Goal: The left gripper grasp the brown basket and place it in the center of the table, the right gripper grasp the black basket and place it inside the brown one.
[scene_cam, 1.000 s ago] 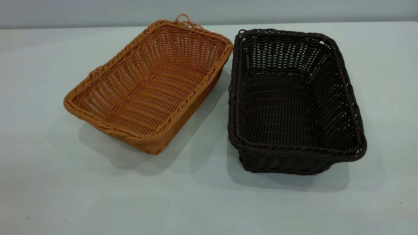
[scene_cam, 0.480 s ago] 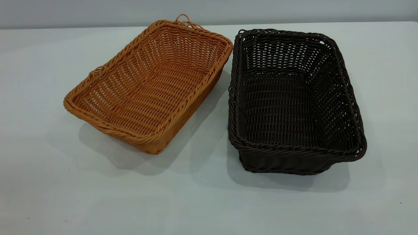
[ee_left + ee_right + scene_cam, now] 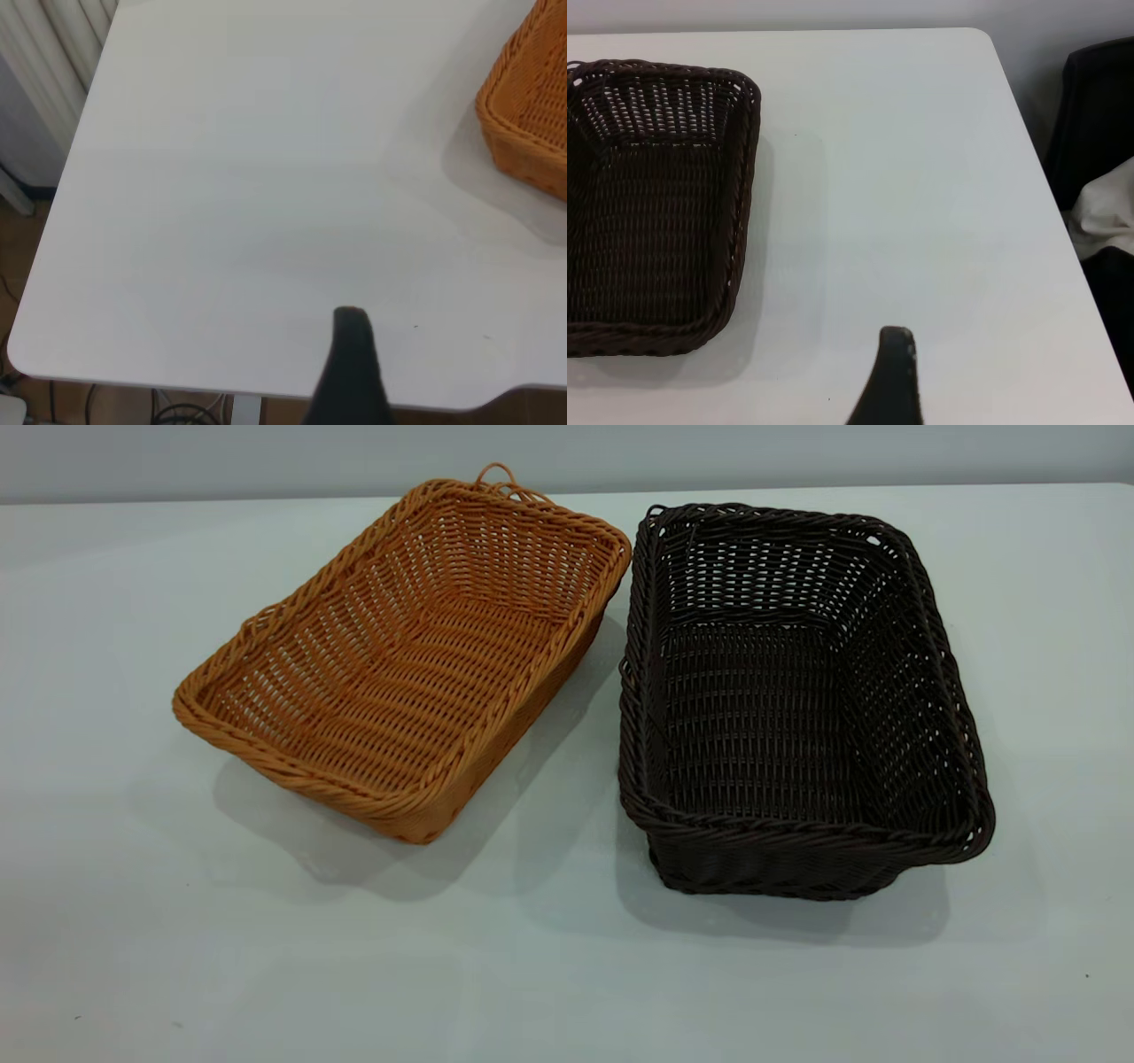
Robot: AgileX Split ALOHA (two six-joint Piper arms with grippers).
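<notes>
Right, both baskets sit on the table (image 3: 133, 921), side by side and empty. The brown basket (image 3: 403, 660) lies on the left, turned at an angle so its far right corner comes just beside the far left corner of the black basket (image 3: 797, 700), while their near ends stand apart with bare tabletop between them. A small loop (image 3: 498, 476) pokes up from the brown basket's far short end. The black basket sits on the right, squarer to the table's edges. Neither arm shows in the exterior view. From the left wrist, the left gripper (image 3: 353, 372) is only a dark blurred piece over bare tabletop near the table's edge, well apart from the brown basket's corner (image 3: 527, 106); how far it is open, I cannot tell. From the right wrist, the right gripper (image 3: 890, 376) hangs over bare tabletop, apart from the black basket (image 3: 651, 204), holding nothing visible; its opening, again, cannot be told
</notes>
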